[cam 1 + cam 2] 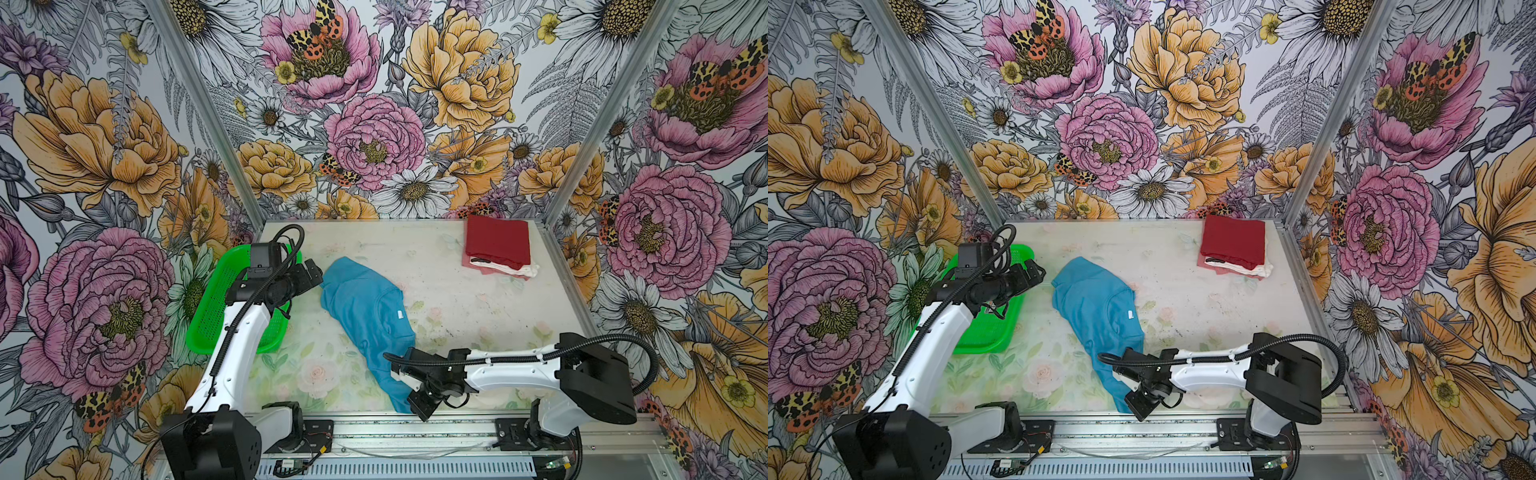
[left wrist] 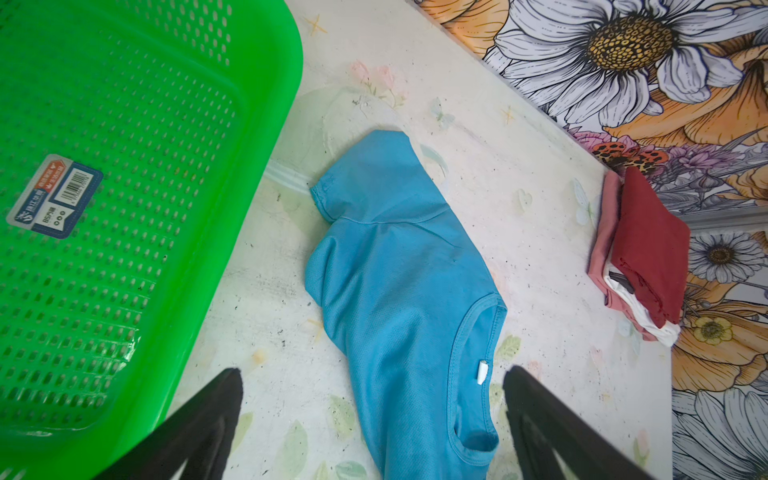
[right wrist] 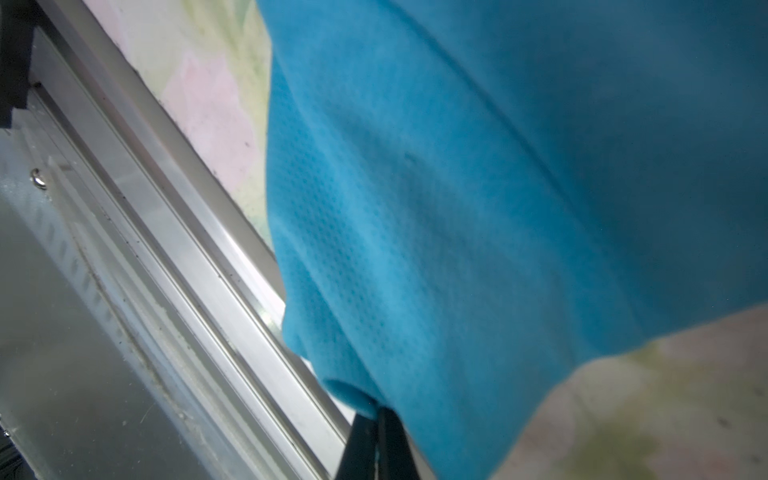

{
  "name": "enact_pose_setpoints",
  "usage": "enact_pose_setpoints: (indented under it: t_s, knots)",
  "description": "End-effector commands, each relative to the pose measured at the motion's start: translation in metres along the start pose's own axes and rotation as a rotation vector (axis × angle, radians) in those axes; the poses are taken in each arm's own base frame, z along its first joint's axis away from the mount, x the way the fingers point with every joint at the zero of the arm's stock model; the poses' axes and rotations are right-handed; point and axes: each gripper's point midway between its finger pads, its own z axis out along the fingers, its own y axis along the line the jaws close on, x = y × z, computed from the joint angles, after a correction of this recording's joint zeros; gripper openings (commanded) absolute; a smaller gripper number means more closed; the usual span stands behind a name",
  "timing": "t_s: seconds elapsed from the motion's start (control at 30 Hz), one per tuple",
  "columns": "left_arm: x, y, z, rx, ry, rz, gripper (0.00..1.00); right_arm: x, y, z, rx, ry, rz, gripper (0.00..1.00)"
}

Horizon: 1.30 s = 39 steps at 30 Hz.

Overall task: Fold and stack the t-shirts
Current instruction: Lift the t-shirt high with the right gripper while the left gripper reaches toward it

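Bold floral wallpaper [image 1: 415, 104] fills the upper frame. A pale flower-printed surface [image 1: 449, 299] sits lower centre, with an aluminium rail [image 1: 415, 430] beneath.

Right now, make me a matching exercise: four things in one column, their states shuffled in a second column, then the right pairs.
Things
1. blue t-shirt
2. dark red t-shirt
3. left gripper
4. right gripper

States
A. open, holding nothing
B. folded into a square
C. shut on an edge of cloth
D. unfolded and rumpled

Pairs: 1-D, 2-B, 3-A, 4-C
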Motion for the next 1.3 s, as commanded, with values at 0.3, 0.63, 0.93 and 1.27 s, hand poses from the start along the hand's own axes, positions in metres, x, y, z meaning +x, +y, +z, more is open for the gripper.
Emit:
enact_pose_setpoints:
  t_s: [0.3,0.63,0.93,1.27]
  knots:
    - [0.014,-0.027,-0.019,0.18,0.022,0.075,0.99,-0.199,-0.001,-0.295,0.122,-0.798,-0.135,0.0]
    - [0.078,-0.089,-0.024,0.444,0.134,0.279,0.99,-0.25,0.005,-0.449,0.351,-1.174,-0.161,0.0]
    - [0.079,-0.124,-0.065,0.607,-0.002,0.323,0.99,-0.26,0.039,-0.544,0.399,-1.384,-0.238,0.0]
    - [0.147,-0.154,-0.033,0.55,-0.14,0.395,0.99,-0.276,0.032,-0.544,0.43,-1.392,-0.187,0.0]
